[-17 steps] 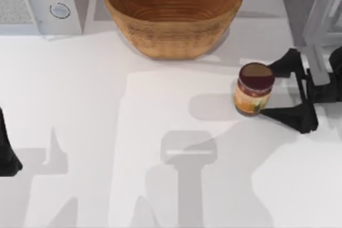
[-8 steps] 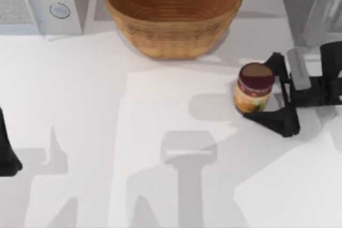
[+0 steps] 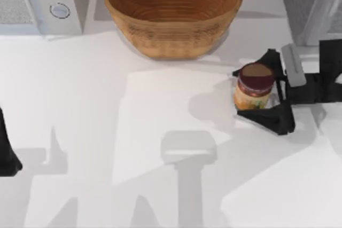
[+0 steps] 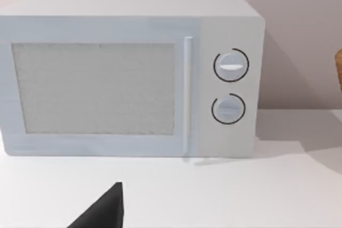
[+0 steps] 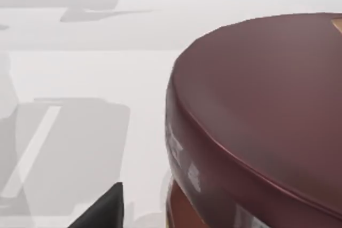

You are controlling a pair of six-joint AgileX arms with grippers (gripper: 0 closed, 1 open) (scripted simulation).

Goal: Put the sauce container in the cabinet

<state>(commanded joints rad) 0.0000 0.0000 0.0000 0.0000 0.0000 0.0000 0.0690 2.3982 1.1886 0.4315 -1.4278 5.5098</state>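
Sauce container (image 3: 254, 87) is standing upright on the white table (image 3: 107, 132) in the right half of the top view, a little above the frame's middle height, its dark maroon lid facing up and the orange-yellow label showing on its side. The right gripper (image 3: 255, 92) is reaching in from the right edge of the frame with its jaws spread open, and the jar is sitting between the two black fingers: one finger (image 3: 265, 60) is lying just beside the lid on the upper side, the other (image 3: 272, 118) is running along the jar's lower side. Whether either finger is actually touching the jar cannot be told. In the right wrist view the maroon lid (image 5: 267, 116) is looming very close, with a black fingertip at the lower edge.

The cabinet (image 3: 310, 4) is sitting in the upper right corner of the top view, its dark speckled side and pale door panel both showing, near the jar. The brown woven basket (image 3: 172, 12) is resting at the upper centre, and the white microwave (image 3: 37, 1) with two round knobs is occupying the upper left corner.

The left arm (image 3: 6, 153) is idling at the left edge of the top view, below mid-height; whether its jaws are open or closed cannot be told.
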